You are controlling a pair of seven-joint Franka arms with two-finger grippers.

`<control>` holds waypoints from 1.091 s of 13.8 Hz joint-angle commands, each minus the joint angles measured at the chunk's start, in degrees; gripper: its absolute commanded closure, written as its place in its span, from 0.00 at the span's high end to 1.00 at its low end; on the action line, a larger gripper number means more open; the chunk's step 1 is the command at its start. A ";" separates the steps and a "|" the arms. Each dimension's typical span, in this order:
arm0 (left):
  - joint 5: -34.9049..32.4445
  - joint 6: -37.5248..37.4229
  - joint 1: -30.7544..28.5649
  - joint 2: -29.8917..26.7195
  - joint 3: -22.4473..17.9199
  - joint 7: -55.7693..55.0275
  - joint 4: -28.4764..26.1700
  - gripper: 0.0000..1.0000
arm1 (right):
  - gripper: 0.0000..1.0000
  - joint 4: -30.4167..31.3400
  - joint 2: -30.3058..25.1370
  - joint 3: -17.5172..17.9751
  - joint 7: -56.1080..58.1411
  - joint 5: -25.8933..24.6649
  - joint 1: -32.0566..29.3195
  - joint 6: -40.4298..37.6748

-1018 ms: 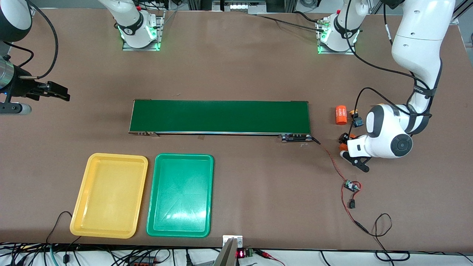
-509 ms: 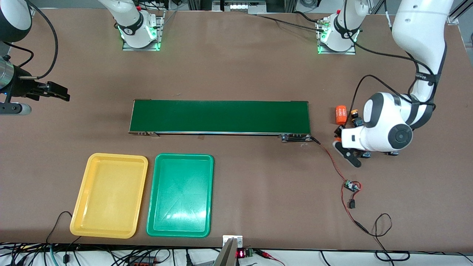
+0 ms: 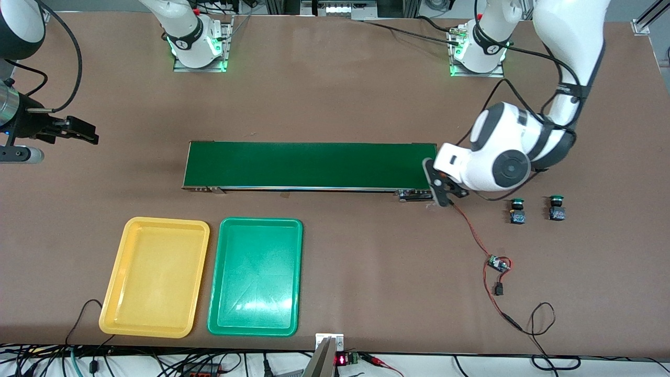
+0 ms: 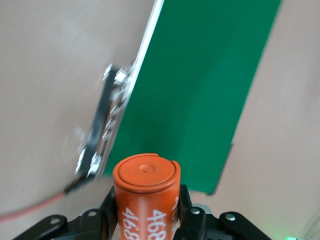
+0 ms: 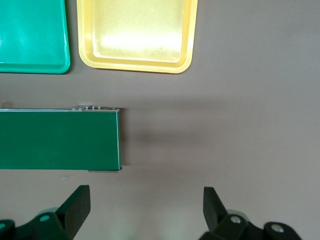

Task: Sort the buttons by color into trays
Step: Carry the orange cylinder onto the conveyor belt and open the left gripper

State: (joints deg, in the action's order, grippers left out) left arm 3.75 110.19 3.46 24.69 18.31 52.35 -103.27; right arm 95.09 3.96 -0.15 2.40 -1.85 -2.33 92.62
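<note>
Brown table (image 3: 335, 89); left pincer (image 4: 146, 212) grips orange cyl (image 4: 145, 197) over belt (image 3: 314, 165) end; right pincer (image 5: 145, 207) open, waiting.

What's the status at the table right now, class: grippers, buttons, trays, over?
Left gripper shut on orange 4680 cylinder, over conveyor belt end. Right gripper open, waiting. Two green buttons on table; yellow tray, green tray hold nothing. Nothing blocking.

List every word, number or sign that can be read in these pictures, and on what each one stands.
"468", cut off at the picture's edge, twice: on the orange cylinder held in the left hand.
Red lit digits on the small display at the table's edge: too small to read.
Nothing else is readable.
</note>
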 commanded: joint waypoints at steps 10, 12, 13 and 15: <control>-12.09 8.20 3.30 0.98 3.83 7.32 -5.63 0.09 | 1.00 -1.04 0.44 0.24 0.94 0.62 -0.13 0.11; -12.28 8.90 3.30 1.15 3.83 7.42 -5.63 0.41 | 1.00 -1.04 0.44 0.24 0.94 0.62 -0.13 0.11; -12.28 10.21 3.30 1.15 3.83 7.50 -5.71 0.84 | 1.00 -1.04 0.44 0.24 0.94 0.71 -0.13 0.11; -12.28 10.22 3.30 0.45 3.83 7.59 -5.45 1.00 | 1.00 -1.04 0.44 0.24 0.94 0.71 -0.13 0.02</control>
State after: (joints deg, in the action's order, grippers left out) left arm -7.16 119.64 6.78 26.22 22.02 58.95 -108.30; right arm 95.09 3.96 -0.07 2.55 -1.85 -2.27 92.91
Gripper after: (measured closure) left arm 0.366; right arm 0.000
